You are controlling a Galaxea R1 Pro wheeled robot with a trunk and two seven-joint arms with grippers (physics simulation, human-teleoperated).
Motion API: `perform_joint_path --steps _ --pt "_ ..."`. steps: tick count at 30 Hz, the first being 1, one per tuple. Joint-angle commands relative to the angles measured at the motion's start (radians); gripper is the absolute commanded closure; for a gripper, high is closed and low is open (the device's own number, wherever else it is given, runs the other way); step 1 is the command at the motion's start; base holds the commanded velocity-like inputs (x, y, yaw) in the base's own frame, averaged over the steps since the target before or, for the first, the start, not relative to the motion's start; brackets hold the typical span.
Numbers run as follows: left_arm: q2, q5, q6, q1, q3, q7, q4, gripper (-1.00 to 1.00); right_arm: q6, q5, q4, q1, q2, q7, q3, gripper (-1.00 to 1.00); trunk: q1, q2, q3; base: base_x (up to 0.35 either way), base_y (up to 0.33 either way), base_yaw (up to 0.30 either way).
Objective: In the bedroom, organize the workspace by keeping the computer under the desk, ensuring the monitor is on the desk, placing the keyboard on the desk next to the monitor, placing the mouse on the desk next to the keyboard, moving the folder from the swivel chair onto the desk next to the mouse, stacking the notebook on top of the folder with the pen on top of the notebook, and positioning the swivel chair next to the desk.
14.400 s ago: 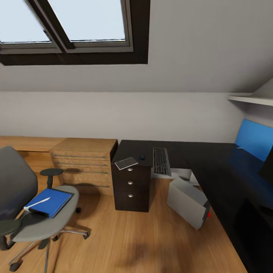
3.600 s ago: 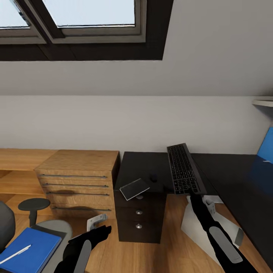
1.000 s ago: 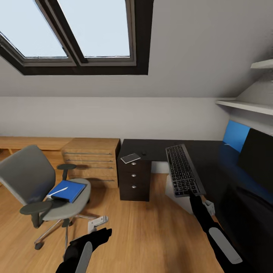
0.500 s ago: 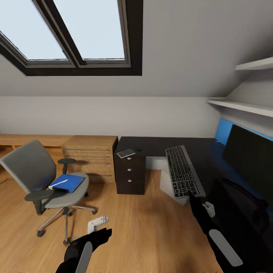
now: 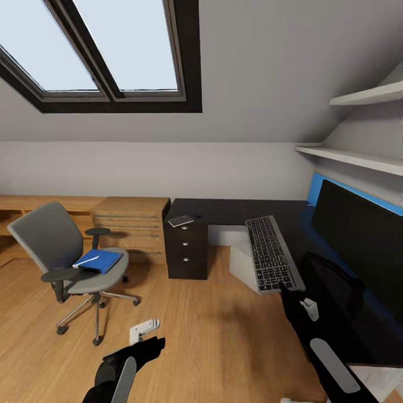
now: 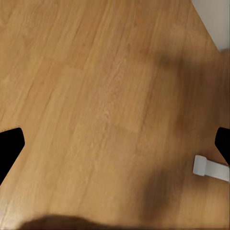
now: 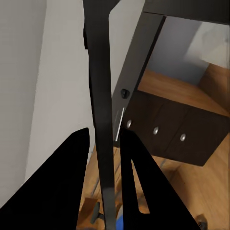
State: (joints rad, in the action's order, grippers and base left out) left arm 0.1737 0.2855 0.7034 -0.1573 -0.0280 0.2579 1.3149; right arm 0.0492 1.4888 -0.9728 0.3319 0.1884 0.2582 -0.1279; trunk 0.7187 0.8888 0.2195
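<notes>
Head view: my right gripper (image 5: 286, 289) is clamped on the keyboard's (image 5: 271, 253) near edge, holding it raised beside the desk (image 5: 235, 211) in front of the monitor (image 5: 361, 235), my left gripper (image 5: 146, 331) spread wide with nothing in it over the floor (image 5: 212, 336).

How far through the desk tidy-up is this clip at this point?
Early. Done: the monitor stands on the desk. In hand: the right hand grips the keyboard by its edge. Left: the folder and pen sit on the swivel chair, away from the desk.
</notes>
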Motion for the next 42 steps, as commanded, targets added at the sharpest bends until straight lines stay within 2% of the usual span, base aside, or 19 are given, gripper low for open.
perform_joint_path --steps 1,4,8,12,15,17,25,34,42 --pt "0.001 0.011 0.004 -0.001 -0.001 0.007 0.001 -1.00 0.004 0.024 0.000 0.001 0.002 0.006 -0.004 1.00 0.000 0.001 0.001 -0.260 -0.035 0.000" --pt "0.001 0.011 0.004 -0.001 -0.001 0.007 0.001 -1.00 -0.018 0.051 0.001 0.001 0.003 0.006 -0.004 1.00 0.000 0.001 0.001 -0.281 -0.055 0.000" --pt "0.001 0.011 0.005 -0.001 -0.001 0.007 0.001 -1.00 -0.117 0.089 0.002 0.001 0.003 0.005 0.007 1.00 0.000 0.001 0.001 -0.292 -0.097 0.000" --pt "0.001 0.012 0.004 -0.001 -0.001 0.007 0.001 -1.00 -0.162 0.109 0.003 0.001 0.004 0.003 0.053 1.00 0.000 0.001 0.001 -0.139 -0.043 0.000" --pt "0.001 0.012 0.004 -0.001 -0.001 0.007 -0.013 -1.00 -0.185 0.113 0.033 0.001 0.008 0.001 0.130 1.00 0.000 0.001 0.001 -0.009 -0.003 0.000" --pt "0.001 0.012 0.004 -0.001 -0.001 0.006 -0.023 -1.00 -0.204 0.113 0.051 0.001 0.007 -0.008 0.152 1.00 0.000 0.001 0.001 -0.002 -0.001 0.000" --pt "0.001 0.013 0.004 -0.001 -0.001 0.004 -0.028 -1.00 -0.218 0.112 0.072 0.001 0.009 -0.026 0.170 1.00 0.000 0.001 0.001 0.000 -0.019 0.000" --pt "0.001 0.013 0.002 -0.001 0.000 0.004 -0.028 -1.00 -0.217 0.107 0.072 0.001 0.012 -0.027 0.171 1.00 0.000 0.001 0.001 0.000 -0.205 0.000" --pt "0.001 0.014 0.004 -0.001 0.000 0.003 -0.028 -1.00 -0.215 0.106 0.072 0.001 0.012 -0.028 0.170 1.00 0.000 0.001 0.001 0.000 -0.029 0.000"
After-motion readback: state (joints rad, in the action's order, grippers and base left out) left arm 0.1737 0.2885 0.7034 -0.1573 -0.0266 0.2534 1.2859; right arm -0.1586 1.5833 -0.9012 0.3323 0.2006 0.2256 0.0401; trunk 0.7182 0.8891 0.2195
